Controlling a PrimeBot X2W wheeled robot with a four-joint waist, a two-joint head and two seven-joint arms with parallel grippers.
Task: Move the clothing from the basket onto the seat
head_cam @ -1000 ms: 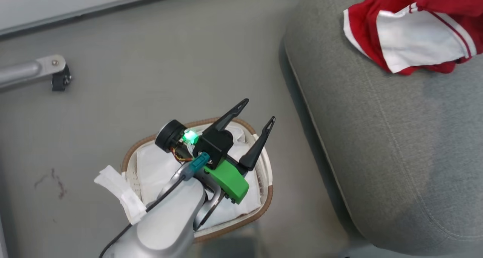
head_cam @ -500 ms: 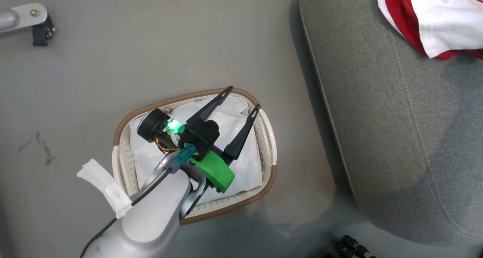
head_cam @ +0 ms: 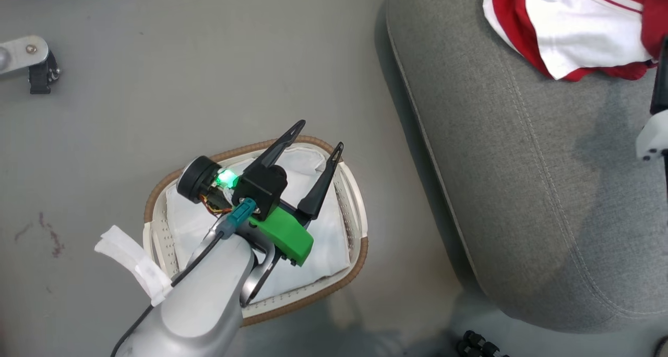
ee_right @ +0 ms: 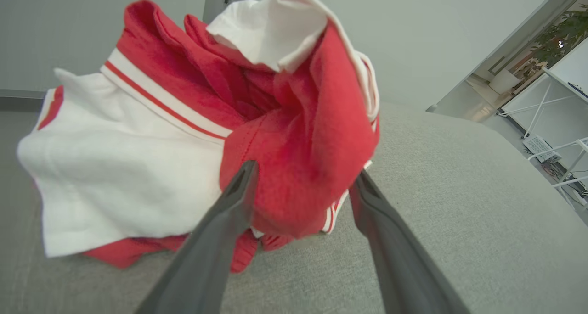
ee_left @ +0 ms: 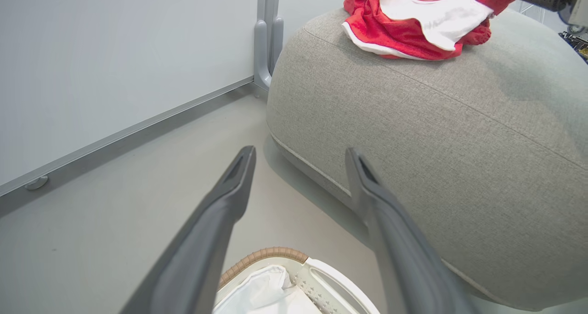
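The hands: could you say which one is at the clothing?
The right hand, open at the red clothing on the seat; the left hand hangs over the basket.

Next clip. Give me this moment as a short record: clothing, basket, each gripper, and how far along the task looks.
clothing: red and white, heaped on the seat
basket: on the floor beside the seat; white liner inside, no red garment in the part visible
left gripper: above the basket, jaws open, holding nothing
right gripper: at the clothing, jaws apart around a red fold
task: clothing appears to be on the seat
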